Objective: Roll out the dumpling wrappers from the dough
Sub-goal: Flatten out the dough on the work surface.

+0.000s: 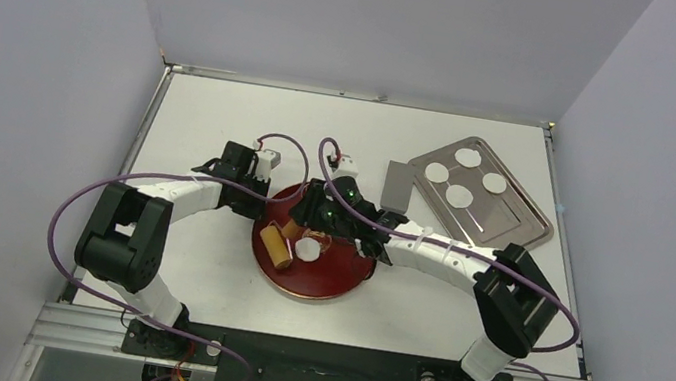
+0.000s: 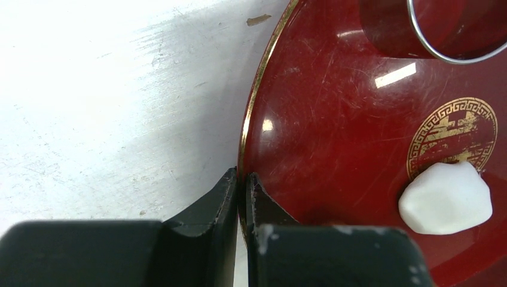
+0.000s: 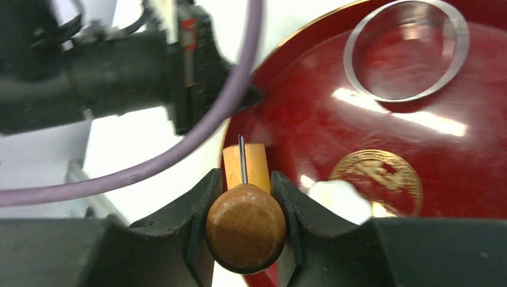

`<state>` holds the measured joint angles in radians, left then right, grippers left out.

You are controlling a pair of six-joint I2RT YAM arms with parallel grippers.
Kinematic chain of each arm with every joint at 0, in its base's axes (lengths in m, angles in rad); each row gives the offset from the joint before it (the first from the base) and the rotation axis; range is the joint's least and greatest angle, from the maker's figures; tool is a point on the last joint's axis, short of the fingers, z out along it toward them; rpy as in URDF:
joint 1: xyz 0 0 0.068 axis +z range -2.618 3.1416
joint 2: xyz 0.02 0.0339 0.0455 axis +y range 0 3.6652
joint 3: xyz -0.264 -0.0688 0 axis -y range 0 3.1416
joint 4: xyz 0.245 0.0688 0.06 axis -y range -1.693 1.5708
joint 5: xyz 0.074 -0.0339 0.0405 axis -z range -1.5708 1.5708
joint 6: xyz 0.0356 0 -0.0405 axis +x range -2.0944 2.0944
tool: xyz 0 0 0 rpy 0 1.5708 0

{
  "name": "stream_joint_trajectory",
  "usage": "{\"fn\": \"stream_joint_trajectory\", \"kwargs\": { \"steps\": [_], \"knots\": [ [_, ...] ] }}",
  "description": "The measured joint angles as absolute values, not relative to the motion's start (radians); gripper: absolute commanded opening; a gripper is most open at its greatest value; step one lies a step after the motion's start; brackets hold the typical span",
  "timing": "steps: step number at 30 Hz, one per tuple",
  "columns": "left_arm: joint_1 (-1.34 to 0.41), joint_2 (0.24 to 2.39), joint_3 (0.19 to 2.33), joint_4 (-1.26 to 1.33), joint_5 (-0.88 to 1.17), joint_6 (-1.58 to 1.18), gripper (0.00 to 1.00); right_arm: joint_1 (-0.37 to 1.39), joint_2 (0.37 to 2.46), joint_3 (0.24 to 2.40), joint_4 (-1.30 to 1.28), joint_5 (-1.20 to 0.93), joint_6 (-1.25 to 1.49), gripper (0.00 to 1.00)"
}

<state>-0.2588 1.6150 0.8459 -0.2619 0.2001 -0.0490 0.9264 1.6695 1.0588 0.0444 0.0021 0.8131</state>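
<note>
Right gripper (image 3: 245,182): clamped on the round wooden knob of the rolling pin (image 3: 246,230), with the pin's barrel reaching out over the plate.
Left gripper (image 2: 241,179): jaws pinched shut on the gold-edged left rim of the red plate (image 2: 335,119), apparently to steady it.
Dough (image 2: 445,197): a thick, faceted white lump at the edge of the plate's gold emblem, just right of the barrel and not yet flattened.
Rolling well: hold the rim firmly, lay the barrel level on the lump and press lightly and evenly. The glossy lacquer looks slippery, and soft dough may cling to wood.
Ring cutter (image 3: 388,95): a thin shiny metal band resting on the plate, apart from the dough.
Wrappers (image 1: 467,156): four flat white discs on the shiny metal tray (image 1: 511,222), far right.
</note>
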Motion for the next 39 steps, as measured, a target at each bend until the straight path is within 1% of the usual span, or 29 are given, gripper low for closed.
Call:
{"fn": "stream_joint_trajectory", "kwargs": {
  "steps": [4, 9, 15, 19, 34, 39],
  "knots": [
    [-0.259, 1.614, 0.846, -0.262, 0.196, -0.049, 0.00, 0.939, 1.676, 1.074, 0.068, -0.093, 0.836, 0.00],
    [-0.259, 1.614, 0.845, -0.262, 0.195, -0.049, 0.00, 0.913, 1.623, 1.026, 0.076, -0.110, 0.853, 0.00],
    [-0.259, 1.614, 0.843, -0.260, 0.195, -0.049, 0.00, 0.828, 1.519, 0.911, 0.073, -0.076, 0.859, 0.00],
    [-0.259, 1.614, 0.842, -0.258, 0.195, -0.049, 0.00, 0.792, 1.501, 0.876, 0.068, -0.037, 0.863, 0.00],
    [-0.259, 1.610, 0.840, -0.257, 0.194, -0.049, 0.00, 0.822, 1.504, 0.791, 0.179, 0.055, 0.929, 0.00],
    [-0.259, 1.610, 0.840, -0.258, 0.194, -0.049, 0.00, 0.854, 1.559, 0.799, 0.244, 0.093, 0.953, 0.00]
  ]
}}
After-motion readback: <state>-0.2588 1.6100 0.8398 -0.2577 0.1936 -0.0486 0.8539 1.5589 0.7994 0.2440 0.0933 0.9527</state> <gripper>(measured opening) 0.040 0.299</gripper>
